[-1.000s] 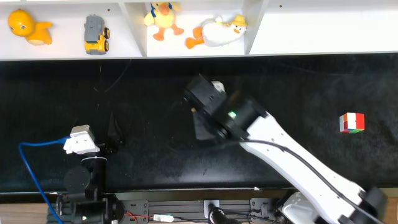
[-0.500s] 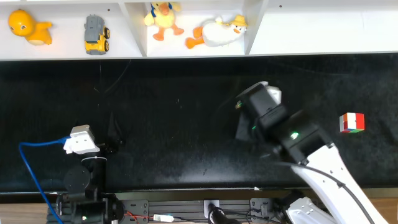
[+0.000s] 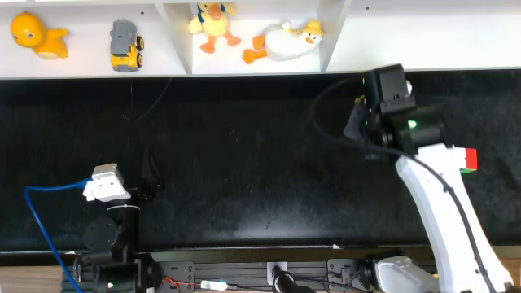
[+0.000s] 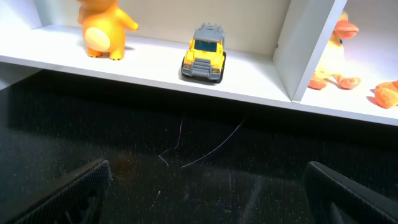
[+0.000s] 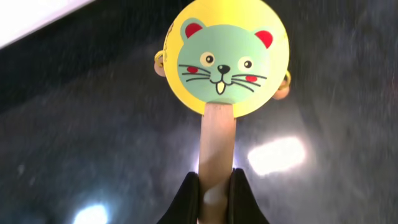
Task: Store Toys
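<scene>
Currently: black mat (image 3: 244,163) covers the worktop. A white shelf (image 3: 81,69) runs along its far edge, split into compartments.

Right arm (image 3: 440,212) stands at the bottom right and reaches up the right side of the mat, wrist close to the shelf front by the right-hand compartment. Left arm (image 3: 110,203) sits folded low near its base at the left, with a blue cable (image 3: 41,203) looped beside it.

Left gripper (image 4: 211,193): fingers spread wide, nothing between them, low over the mat and facing the shelf.

Shelf contents:
- Left compartment: orange duck (image 3: 37,37) and yellow truck (image 3: 126,45), both upright and apart.
- Middle compartment: yellow plush duck (image 3: 213,24), with a white plush duck (image 3: 285,41) lying just beside it.

Right gripper (image 5: 212,180): fingers pinched on the wooden handle of the rattle (image 5: 221,56). The rattle has a round yellow head, a green cat face and small beads at both sides. It is held above the mat with the head pointing away from the gripper, and the shelf's white edge is near.

Cube (image 3: 467,159): red, white and green, on the mat at the right, partly hidden behind the right arm.
</scene>
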Action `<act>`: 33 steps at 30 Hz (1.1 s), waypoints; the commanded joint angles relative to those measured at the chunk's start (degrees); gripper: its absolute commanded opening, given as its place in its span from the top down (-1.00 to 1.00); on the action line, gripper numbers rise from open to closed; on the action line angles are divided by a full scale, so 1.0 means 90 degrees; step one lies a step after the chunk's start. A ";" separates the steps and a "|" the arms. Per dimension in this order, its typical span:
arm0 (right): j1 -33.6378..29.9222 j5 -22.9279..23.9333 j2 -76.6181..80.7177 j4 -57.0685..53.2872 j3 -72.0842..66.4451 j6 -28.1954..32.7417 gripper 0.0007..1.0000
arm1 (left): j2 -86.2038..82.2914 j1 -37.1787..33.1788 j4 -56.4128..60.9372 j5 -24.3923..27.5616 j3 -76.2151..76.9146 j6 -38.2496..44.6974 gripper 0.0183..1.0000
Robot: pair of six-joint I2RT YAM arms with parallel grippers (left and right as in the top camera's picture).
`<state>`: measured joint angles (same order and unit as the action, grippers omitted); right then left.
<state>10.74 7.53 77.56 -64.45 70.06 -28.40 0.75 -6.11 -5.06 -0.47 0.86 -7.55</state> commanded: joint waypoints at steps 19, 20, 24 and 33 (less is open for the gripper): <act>-0.0860 -0.0512 0.1037 0.1746 0.0236 0.2880 0.91 | -0.0066 0.0012 0.0032 -0.0005 -0.0046 -0.0027 -1.00; -0.0874 -0.0510 0.1037 0.1831 0.0236 0.2980 0.91 | -0.0066 0.0012 0.0032 -0.0005 -0.0046 -0.0024 -1.00; -0.0991 -0.0580 0.1039 0.2395 0.0236 0.3264 0.91 | -0.0066 0.0012 0.0032 -0.0005 -0.0046 -0.0027 -1.00; -0.1241 -0.1078 0.1234 0.3053 0.0253 0.3541 0.91 | -0.0066 0.0012 0.0032 -0.0005 -0.0046 -0.0024 -1.00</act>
<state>0.32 0.56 87.33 -37.56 70.17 1.58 0.75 -6.11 -5.06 -0.47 0.89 -7.55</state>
